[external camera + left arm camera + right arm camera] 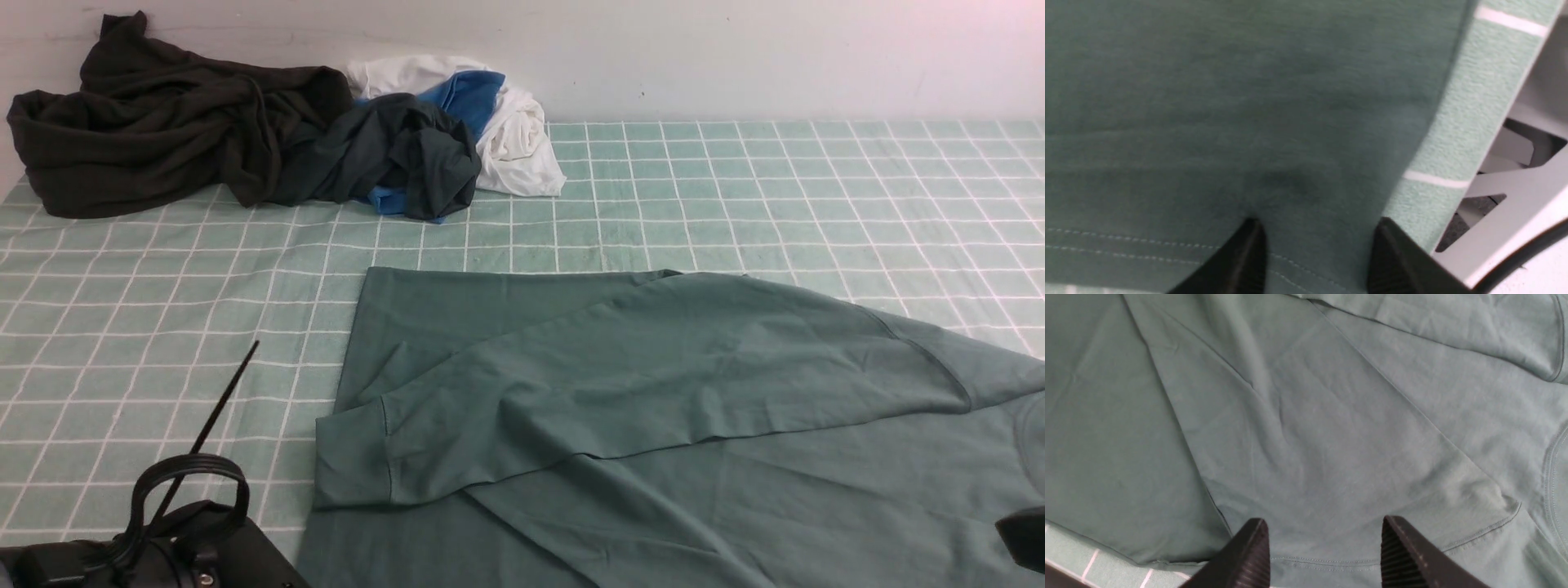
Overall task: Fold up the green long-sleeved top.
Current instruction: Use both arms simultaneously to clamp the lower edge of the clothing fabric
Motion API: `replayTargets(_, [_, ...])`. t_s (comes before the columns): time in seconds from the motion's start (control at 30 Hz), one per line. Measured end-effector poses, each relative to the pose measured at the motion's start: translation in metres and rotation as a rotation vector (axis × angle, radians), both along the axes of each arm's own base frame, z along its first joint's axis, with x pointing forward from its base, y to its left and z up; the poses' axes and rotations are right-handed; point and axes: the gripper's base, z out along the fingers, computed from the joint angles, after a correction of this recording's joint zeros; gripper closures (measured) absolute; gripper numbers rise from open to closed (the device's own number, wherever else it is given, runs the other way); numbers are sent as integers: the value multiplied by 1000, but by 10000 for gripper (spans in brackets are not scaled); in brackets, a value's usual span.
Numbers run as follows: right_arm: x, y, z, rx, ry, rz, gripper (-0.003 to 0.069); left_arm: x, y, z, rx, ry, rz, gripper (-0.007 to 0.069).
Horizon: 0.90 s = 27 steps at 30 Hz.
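Left end effector (pixel 1318 223) first: jaws apart, nothing pinched between them. It is low over the green long-sleeved top (pixel 653 367), right at the stitched hem (pixel 1126 241), whose double row of stitches runs across just ahead of my fingertips. Beside that finger the top's edge ends and the pale checked cloth (pixel 735 204) shows, with the bench edge and a grey frame (pixel 1519 183) beyond it.

Over to my right end effector (pixel 1325 522): jaws wide apart too, and empty. It hangs above the top's body, soft creases fanning out ahead of it and a stitched seam curving past just beside one finger.

From the front, my left arm (pixel 188 547) sits in the near left corner, with a cable loop (pixel 192 482) on it and a thin black rod (pixel 220 408) slanting up over the checks. Only a dark sliver of my right arm (pixel 1024 535) peeks in at the near right.

The top lies flat across the near middle and right of the bench. One sleeve (pixel 669 384) is laid across the body, its cuff (pixel 351 453) pointing to my left.

Well apart, at the far left against the wall (pixel 735 57), a heap: a blackish-olive garment (pixel 155 122), a dark grey-green garment (pixel 400 155) touching it, and blue cloth (pixel 469 94) and white cloth (pixel 514 139) bundled behind.
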Motion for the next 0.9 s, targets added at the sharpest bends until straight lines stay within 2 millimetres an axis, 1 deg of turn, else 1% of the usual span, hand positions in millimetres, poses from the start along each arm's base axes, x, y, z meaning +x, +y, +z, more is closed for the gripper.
replayTargets(0.07, [0, 0, 0, -1, -1, 0, 304, 1, 0, 1, 4, -8, 20, 393])
replayTargets(0.13, [0, 0, 0, -5, -2, 3, 304, 1, -1, 1, 2, -8, 40, 482])
replayTargets(0.17, [0, 0, 0, -5, -3, 4, 304, 1, -1, 1, 1, -7, 43, 482])
replayTargets(0.23, [0, 0, -1, -5, -5, 6, 304, 1, -2, 2, -3, -1, 58, 569])
replayTargets(0.3, [1, 0, -1, -5, -5, 6, 304, 2, -4, 5, -8, 0, 60, 608])
replayTargets(0.4, [1, 0, -1, -6, -8, 9, 304, 4, -7, 15, -15, -1, 63, 619])
replayTargets(0.5, [1, 0, -1, -19, -13, 18, 304, 8, -11, 37, -43, -25, 62, 619])
replayTargets(0.53, [1, -1, -1, -27, -17, 27, 304, 9, -11, 42, -45, -36, 60, 619])
replayTargets(0.57, [1, -1, -1, -27, -17, 27, 304, 9, -11, 44, -46, -39, 61, 619])
replayTargets(0.6, [1, -1, -1, -48, -26, 62, 304, 11, -7, 53, -41, -63, 65, 619])
replayTargets(0.73, [1, 1, -2, -98, -35, 173, 302, 17, 14, 65, 30, -92, 93, 619])
replayTargets(0.83, [4, 6, -7, -126, -17, 273, 285, 20, 29, 65, 78, -95, 126, 619])
replayTargets(0.9, [9, 12, -18, -155, 30, 350, 253, 21, 37, 61, 109, -84, 147, 619])
